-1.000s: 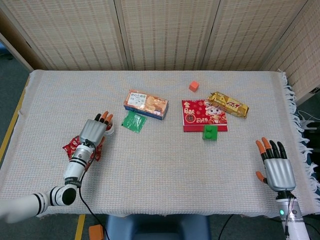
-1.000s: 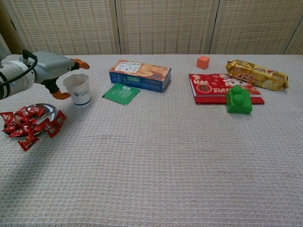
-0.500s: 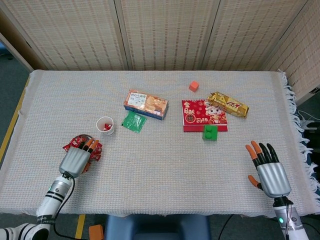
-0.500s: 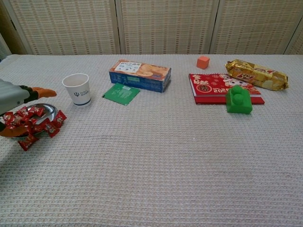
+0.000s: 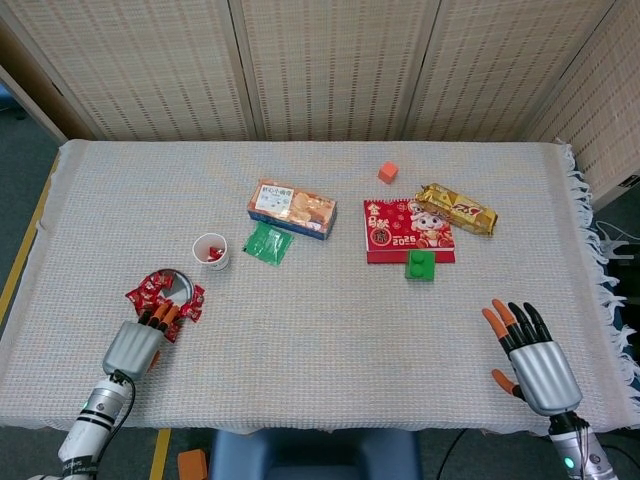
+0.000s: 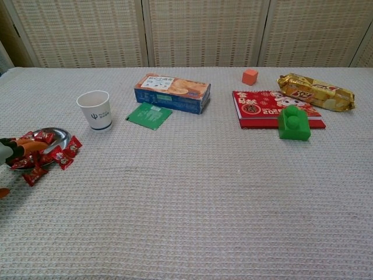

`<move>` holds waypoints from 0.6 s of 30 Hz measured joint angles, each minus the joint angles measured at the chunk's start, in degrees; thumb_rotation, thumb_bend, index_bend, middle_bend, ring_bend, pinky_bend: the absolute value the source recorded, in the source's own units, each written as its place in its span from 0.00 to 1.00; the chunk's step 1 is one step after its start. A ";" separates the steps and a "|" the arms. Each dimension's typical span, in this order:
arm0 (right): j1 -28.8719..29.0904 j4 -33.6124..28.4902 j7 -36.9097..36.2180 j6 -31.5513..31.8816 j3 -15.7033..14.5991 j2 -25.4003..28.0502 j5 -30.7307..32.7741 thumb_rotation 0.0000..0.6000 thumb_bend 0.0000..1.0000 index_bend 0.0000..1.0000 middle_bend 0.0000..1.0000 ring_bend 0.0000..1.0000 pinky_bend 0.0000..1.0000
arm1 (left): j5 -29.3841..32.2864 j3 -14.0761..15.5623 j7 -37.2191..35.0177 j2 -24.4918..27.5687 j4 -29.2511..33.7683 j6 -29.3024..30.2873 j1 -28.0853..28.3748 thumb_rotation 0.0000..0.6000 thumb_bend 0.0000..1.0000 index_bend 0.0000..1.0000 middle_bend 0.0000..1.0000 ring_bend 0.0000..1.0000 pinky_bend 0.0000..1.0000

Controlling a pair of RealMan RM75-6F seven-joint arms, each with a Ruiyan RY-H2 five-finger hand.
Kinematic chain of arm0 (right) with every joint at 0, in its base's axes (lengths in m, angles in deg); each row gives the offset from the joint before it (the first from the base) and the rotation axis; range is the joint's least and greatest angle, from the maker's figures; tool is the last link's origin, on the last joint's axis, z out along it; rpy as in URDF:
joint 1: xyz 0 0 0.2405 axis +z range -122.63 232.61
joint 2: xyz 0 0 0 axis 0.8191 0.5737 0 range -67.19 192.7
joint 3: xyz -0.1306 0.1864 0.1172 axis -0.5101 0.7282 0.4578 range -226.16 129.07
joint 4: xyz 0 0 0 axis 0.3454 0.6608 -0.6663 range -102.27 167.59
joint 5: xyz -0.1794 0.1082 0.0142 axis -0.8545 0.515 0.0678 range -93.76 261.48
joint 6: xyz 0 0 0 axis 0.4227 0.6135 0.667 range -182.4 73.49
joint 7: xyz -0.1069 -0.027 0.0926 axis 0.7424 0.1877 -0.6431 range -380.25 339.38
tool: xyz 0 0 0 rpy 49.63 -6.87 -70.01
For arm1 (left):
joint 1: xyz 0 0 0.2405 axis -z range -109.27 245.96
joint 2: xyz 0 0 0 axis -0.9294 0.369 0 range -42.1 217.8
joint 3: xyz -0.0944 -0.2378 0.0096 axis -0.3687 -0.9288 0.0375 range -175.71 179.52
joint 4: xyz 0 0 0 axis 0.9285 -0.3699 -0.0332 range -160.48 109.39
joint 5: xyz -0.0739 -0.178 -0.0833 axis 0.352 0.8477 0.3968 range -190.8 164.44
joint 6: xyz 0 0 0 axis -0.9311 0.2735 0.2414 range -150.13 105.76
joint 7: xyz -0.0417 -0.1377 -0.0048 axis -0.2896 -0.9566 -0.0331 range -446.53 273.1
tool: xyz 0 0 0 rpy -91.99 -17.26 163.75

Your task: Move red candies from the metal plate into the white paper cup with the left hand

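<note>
Now you are reaching your left hand (image 5: 135,343), fingertips on the red wrapped candies (image 5: 190,300) spilling over the round metal plate (image 5: 172,278), grip unclear, because the white paper cup (image 5: 211,250) is waiting just beyond.

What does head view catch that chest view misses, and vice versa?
Head view only: the right hand, fingers spread over the table's near right corner, and red candy inside the white paper cup. Chest view only: the blue logo on the cup's side. Both: left hand at the red candies on the metal plate, and the green block.
</note>
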 measured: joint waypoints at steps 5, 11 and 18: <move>0.01 -0.29 0.65 -0.74 0.11 0.04 0.39 1.00 0.12 0.00 0.00 0.00 0.00 | -4.30 -0.46 -0.12 -3.06 -4.99 1.81 -0.72 1.00 0.36 0.02 0.09 0.18 0.88; 0.09 -0.38 1.18 -1.53 0.58 -0.14 1.24 1.00 0.12 0.00 0.00 0.00 0.00 | -5.74 -2.77 -1.80 -5.03 -8.54 1.92 -1.00 1.00 0.36 0.03 0.09 0.18 0.89; 0.22 -0.32 2.12 -2.41 1.21 -0.65 2.31 1.00 0.12 0.00 0.00 0.00 0.00 | -5.15 -5.69 -5.09 -3.93 -8.63 0.00 -0.55 1.00 0.36 0.07 0.12 0.19 0.90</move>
